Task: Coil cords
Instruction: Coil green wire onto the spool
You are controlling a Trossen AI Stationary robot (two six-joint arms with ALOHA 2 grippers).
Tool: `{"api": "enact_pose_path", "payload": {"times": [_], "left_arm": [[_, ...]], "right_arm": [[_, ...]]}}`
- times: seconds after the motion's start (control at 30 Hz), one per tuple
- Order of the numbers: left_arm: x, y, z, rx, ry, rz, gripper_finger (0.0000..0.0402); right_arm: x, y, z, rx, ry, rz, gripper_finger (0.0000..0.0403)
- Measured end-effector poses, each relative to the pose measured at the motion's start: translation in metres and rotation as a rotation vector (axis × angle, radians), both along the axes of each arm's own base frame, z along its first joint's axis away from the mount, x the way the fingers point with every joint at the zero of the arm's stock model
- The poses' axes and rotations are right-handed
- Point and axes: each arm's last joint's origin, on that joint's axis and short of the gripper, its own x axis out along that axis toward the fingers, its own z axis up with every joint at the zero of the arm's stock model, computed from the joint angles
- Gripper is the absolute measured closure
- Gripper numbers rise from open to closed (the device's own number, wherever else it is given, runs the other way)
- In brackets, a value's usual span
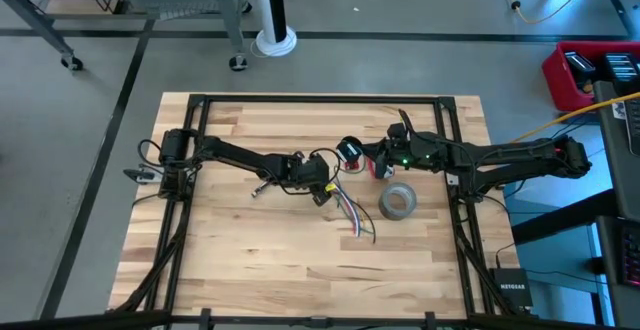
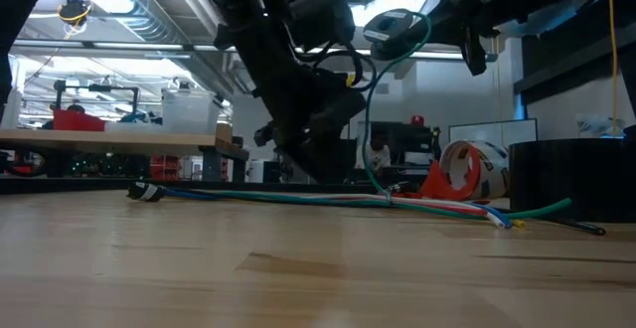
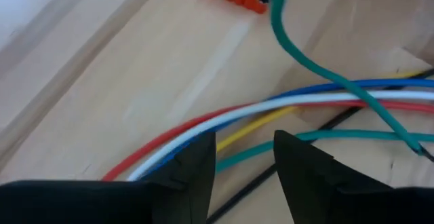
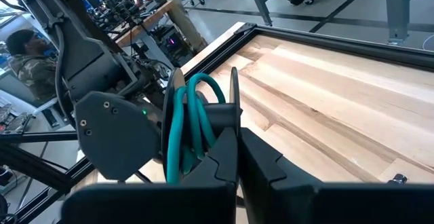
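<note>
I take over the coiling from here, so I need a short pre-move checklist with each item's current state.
1. Left gripper open: ok, its fingers stand apart just above the cord bundle.
2. Left gripper free of any cord: ok, nothing sits between the fingers.
3. Right gripper shut on the spool: ok, held above the table.
4. Green wire wound on the spool: ok, several turns show.
5. Green wire's loose end clear of the bundle: not ok, it crosses over the strands.
6. Tape roll out of the way: cannot tell, it lies close to the strand ends.
</note>
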Motion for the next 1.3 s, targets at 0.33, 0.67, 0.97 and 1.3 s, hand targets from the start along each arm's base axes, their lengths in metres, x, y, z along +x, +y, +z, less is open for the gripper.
{"api": "enact_pose_path", "payload": {"times": [0.33,0.67,0.97,1.3], "left_arm": [[0.011,-0.001,0.009,0.11,-0.123,-0.03,0.0259],[0.007,-0.004,0.031,0.144,-0.155,-0.067,0.0259],[-0.022,-0.003,0.077,0.232,-0.158,-0.054,0.0259],[-0.081,-0.001,0.064,0.233,-0.32,0.03,0.0259]], "right_arm": [[0.0,0.0,0.0,0.0,0.004,0.002,0.0398],[-0.001,0.0,-0.004,0.006,0.045,0.015,0.0398],[-0.001,0.0,-0.004,0.005,0.047,0.01,0.0398],[-0.001,0.0,-0.003,0.003,0.034,0.01,0.0398]]}}
